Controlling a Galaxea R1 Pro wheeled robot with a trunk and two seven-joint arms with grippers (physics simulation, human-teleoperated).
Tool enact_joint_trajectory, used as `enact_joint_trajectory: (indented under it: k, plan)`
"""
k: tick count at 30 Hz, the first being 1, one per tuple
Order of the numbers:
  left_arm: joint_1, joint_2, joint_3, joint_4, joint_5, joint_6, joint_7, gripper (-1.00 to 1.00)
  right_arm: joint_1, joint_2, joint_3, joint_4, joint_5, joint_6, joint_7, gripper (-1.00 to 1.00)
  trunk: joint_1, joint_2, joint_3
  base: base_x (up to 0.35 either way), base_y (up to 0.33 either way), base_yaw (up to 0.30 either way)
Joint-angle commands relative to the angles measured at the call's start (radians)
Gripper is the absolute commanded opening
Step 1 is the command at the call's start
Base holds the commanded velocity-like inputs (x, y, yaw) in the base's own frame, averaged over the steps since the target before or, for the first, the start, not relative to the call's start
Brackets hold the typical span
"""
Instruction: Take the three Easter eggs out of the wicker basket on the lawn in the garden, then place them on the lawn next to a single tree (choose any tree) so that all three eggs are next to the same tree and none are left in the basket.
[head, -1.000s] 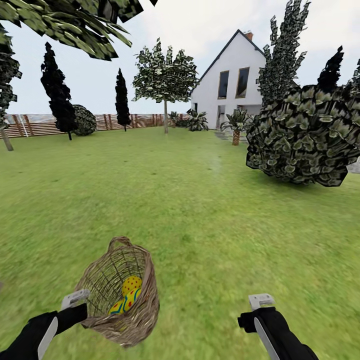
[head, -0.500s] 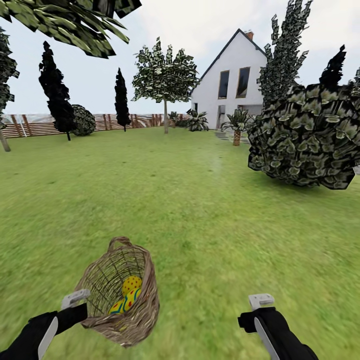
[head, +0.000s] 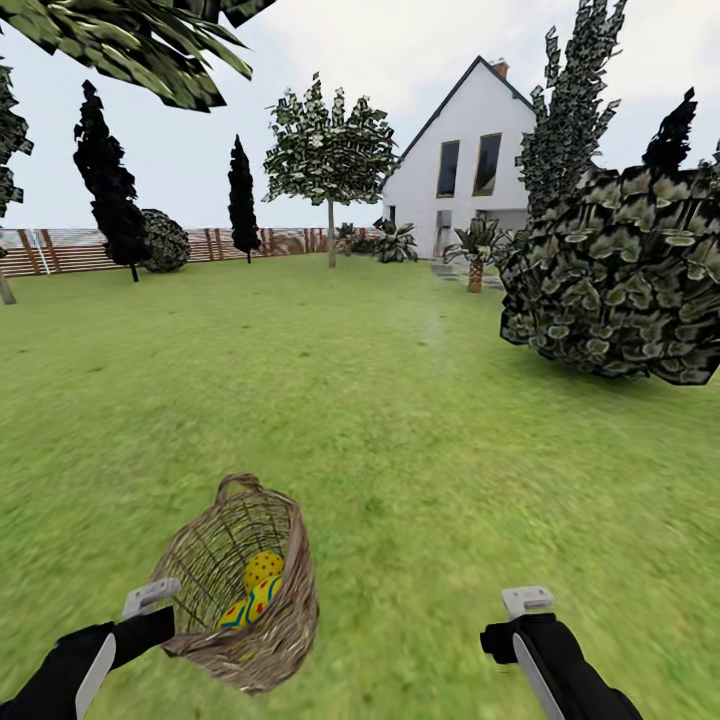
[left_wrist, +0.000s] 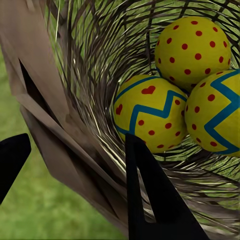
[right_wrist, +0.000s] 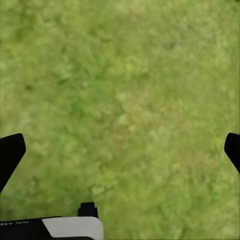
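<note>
Head view: left gripper (head: 165, 612) clamps rim of wicker basket (head: 240, 585), basket tilted, held above lawn (head: 400, 400); eggs (head: 255, 588) inside. Right gripper (head: 525, 602) over bare grass, nothing in it. Tree (head: 331, 150) far off by fence (head: 60, 250).

L wrist view: finger (left_wrist: 150, 195) inside basket wall (left_wrist: 65, 115), other outside; three eggs (left_wrist: 150, 112) touching (dots, zigzags).

R wrist view: fingertips (right_wrist: 11, 155) wide apart, grass (right_wrist: 125, 100) below.

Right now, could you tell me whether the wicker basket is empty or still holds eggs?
Not empty: the wicker basket holds three Easter eggs, seen clustered inside in the left wrist view.
</note>
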Motion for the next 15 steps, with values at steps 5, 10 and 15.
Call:
enact_joint_trajectory:
  k: [5, 10, 15]
  plan:
    - [-0.001, 0.000, 0.004, -0.002, 0.015, 0.009, -0.003, -1.00, -0.001, -0.001, 0.003, 0.000, -0.011, 0.003, -0.010, 1.00, 0.001, -0.001, -0.001, 0.335, 0.000, 0.000]
    - [-0.001, 0.000, 0.005, -0.003, 0.016, 0.009, -0.004, -1.00, -0.001, -0.001, 0.004, -0.006, -0.011, 0.003, -0.011, 1.00, 0.001, -0.001, -0.001, 0.335, 0.000, 0.000]
    - [-0.001, 0.000, 0.006, -0.004, 0.016, 0.006, -0.001, -1.00, -0.001, -0.001, 0.005, -0.009, -0.014, 0.005, -0.010, 1.00, 0.001, -0.001, -0.001, 0.335, 0.000, 0.000]
